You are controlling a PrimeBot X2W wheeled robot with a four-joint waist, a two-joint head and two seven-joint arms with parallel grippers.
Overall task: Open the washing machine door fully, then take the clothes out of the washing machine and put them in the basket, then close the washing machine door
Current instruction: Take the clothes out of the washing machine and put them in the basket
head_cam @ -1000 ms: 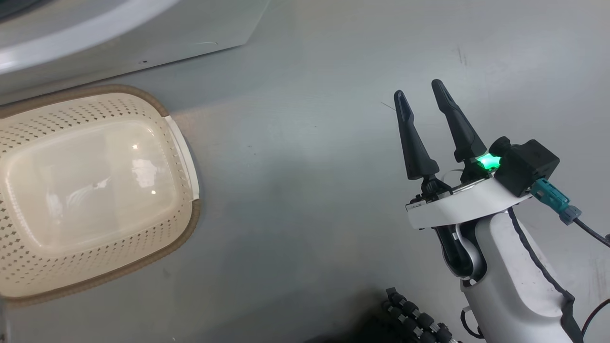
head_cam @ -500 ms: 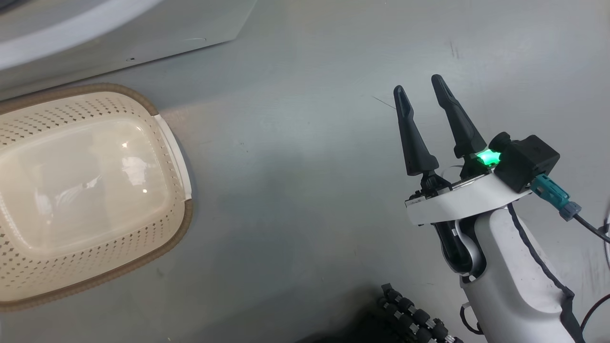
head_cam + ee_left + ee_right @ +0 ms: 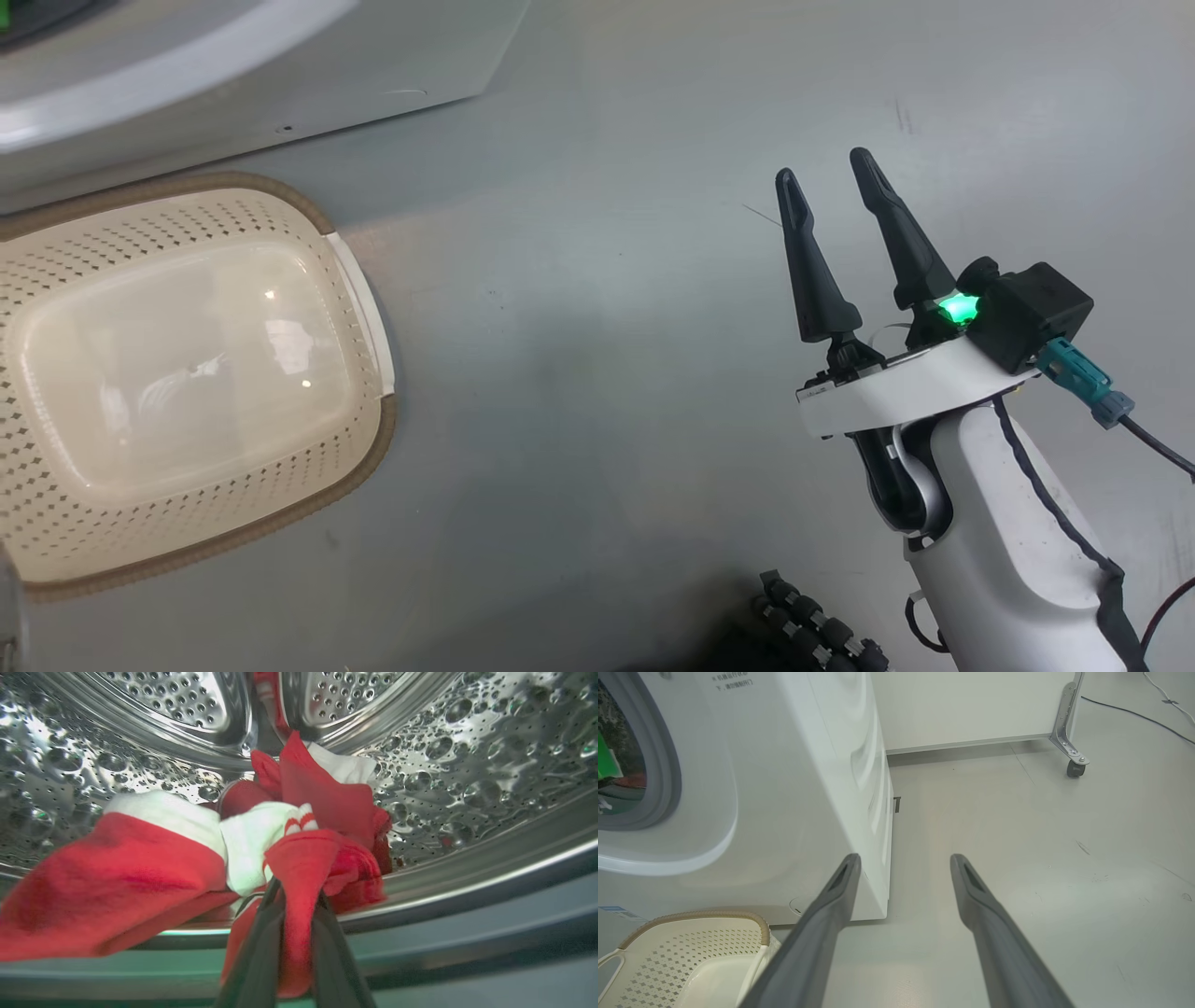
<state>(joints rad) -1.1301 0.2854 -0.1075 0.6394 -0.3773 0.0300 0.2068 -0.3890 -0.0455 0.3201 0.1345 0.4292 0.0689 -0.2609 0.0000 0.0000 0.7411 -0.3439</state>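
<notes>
Hardly anything's moved: your right pincer [image 3: 822,164] still hangs wide open over the floor [image 3: 597,327], basket [image 3: 385,425] empty. Your left pincer [image 3: 298,891] is pinched shut on the red clothes [image 3: 140,872] inside the washing machine [image 3: 467,765], so haul them out.

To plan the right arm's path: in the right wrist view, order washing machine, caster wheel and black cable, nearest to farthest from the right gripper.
1. washing machine, left, close by.
2. caster wheel, upper right.
3. black cable, top right, beyond the wheel.
</notes>
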